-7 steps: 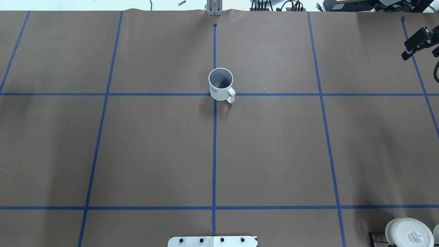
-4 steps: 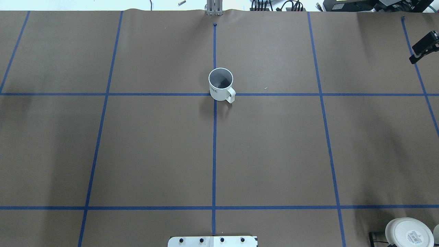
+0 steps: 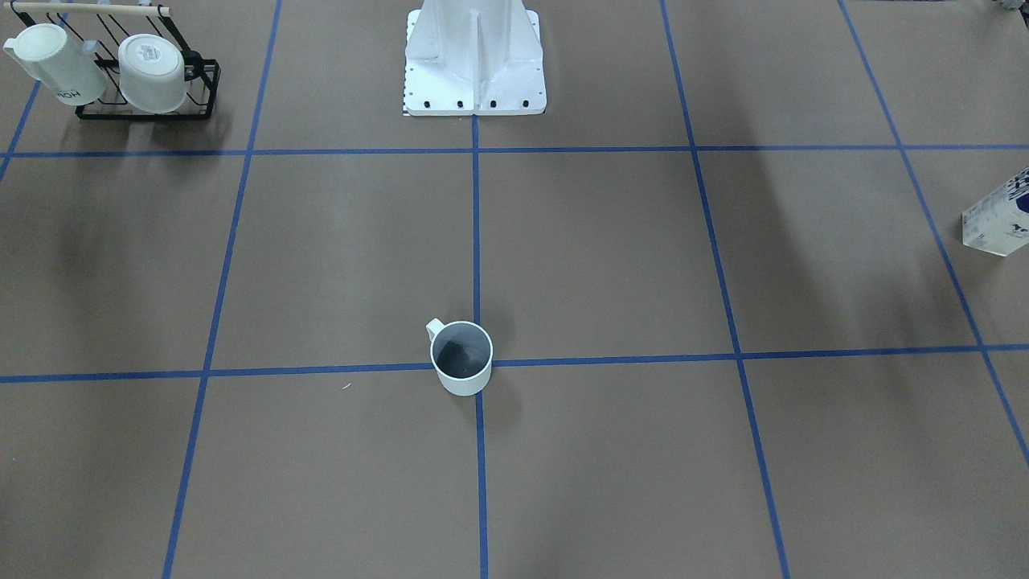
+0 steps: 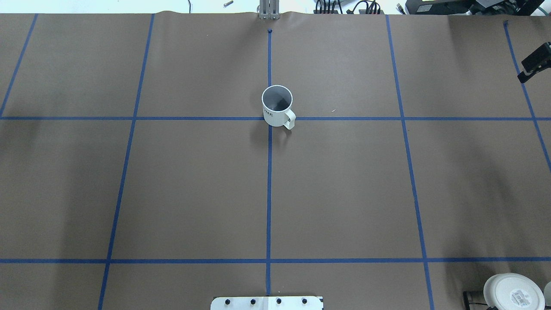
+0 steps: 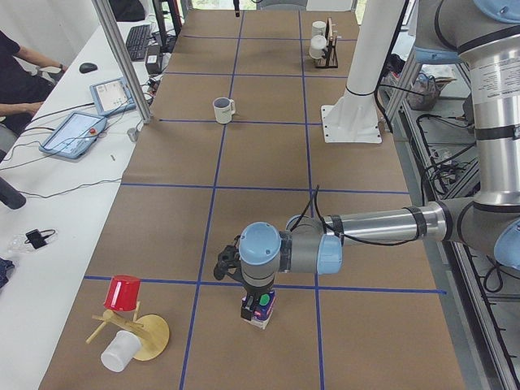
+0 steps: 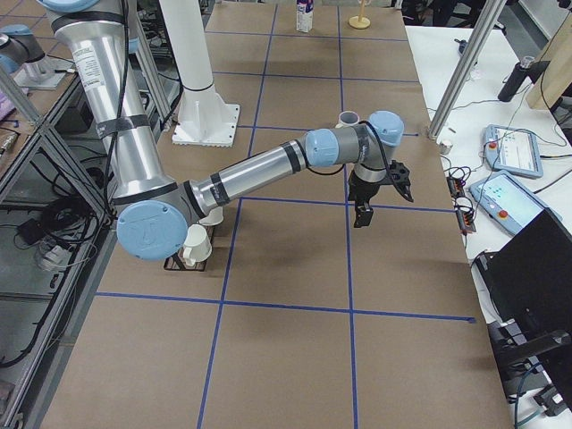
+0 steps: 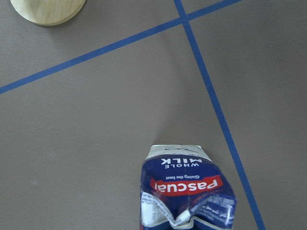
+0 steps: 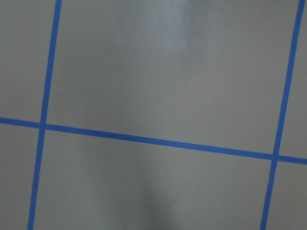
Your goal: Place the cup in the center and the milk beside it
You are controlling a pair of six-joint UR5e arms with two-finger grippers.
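The cup (image 4: 277,105), a white mug with a dark grey inside, stands upright on the centre tape crossing, its handle toward the robot; it also shows in the front view (image 3: 461,358). The milk (image 5: 258,309) stands upright at the robot's far left, under my left gripper (image 5: 258,294); the left wrist view looks down on the carton (image 7: 184,191), and no fingers show there, so I cannot tell its state. The carton shows at the front view's right edge (image 3: 999,215). My right gripper (image 6: 380,198) hangs open and empty to the right of the cup. One of its fingers (image 4: 533,63) shows at the overhead edge.
A black rack (image 3: 145,108) with two white mugs stands near the robot's right. The white robot base (image 3: 474,72) is at the table's near middle. A wooden stand (image 5: 138,333) with a red cup (image 5: 123,292) and a white cup (image 5: 120,351) is next to the milk.
My right gripper has drawn away to the right, nearly out of the overhead view. The cup has not moved.
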